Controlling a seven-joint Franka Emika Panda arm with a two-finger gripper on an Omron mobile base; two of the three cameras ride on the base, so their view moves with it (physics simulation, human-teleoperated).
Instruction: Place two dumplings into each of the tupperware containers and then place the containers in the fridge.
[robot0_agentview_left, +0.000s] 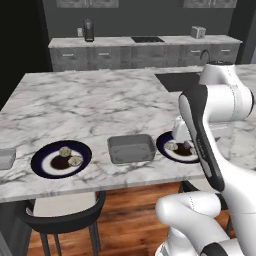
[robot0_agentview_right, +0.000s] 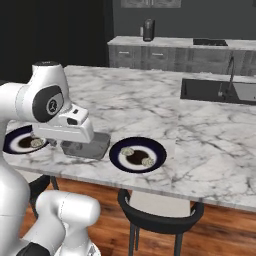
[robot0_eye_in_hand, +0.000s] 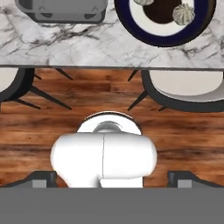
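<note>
While the claw (robot0_eye_in_hand: 112, 177) gapes empty, two plates (robot0_agentview_left: 37, 161) each hold two dumplings (robot0_agentview_left: 64, 151).

No readable text, label, brand name, number or sign appeared anywhere in these views. The marble counter (robot0_agentview_left: 90, 105), the two dark blue plates (robot0_agentview_left: 61, 159) and the grey tupperware containers (robot0_agentview_left: 131, 149) carried no lettering. The cabinets (robot0_agentview_left: 100, 57) along the back wall and the small appliances on them were too far and too blurred to show any writing.
</note>
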